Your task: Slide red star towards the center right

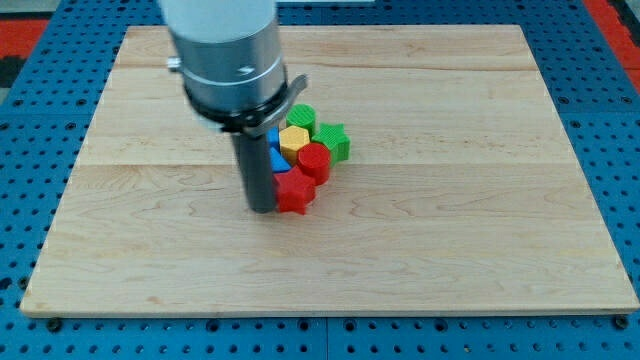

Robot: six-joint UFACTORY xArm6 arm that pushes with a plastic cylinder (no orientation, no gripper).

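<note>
A pale wooden board (450,230) with long, fine grain lines lies on a blue surface (620,110), and a tight cluster of small, matte plastic blocks sits a little to the view's left of its middle. The red star (294,192) is the lowest block of the cluster, its blunt points and flat top clearly showing. My tip (262,208), the lower end of a straight dark rod, stands on the board just beside the star on the view's left, seemingly touching it; there are no fingers on this arm, so nothing is apart or clamped. Above the rod hangs the arm's smooth grey metallic cylinder (225,45), with a darker collar beneath it. Directly above the star is a red cylinder (314,160), round-topped and touching it. A yellow hexagon (295,139) sits above that, with a green star (331,141) on the view's right of it and a green round block (301,116) at the cluster's top. Blue blocks (277,152), their shapes partly hidden by the rod, are wedged between the rod and the yellow hexagon.
</note>
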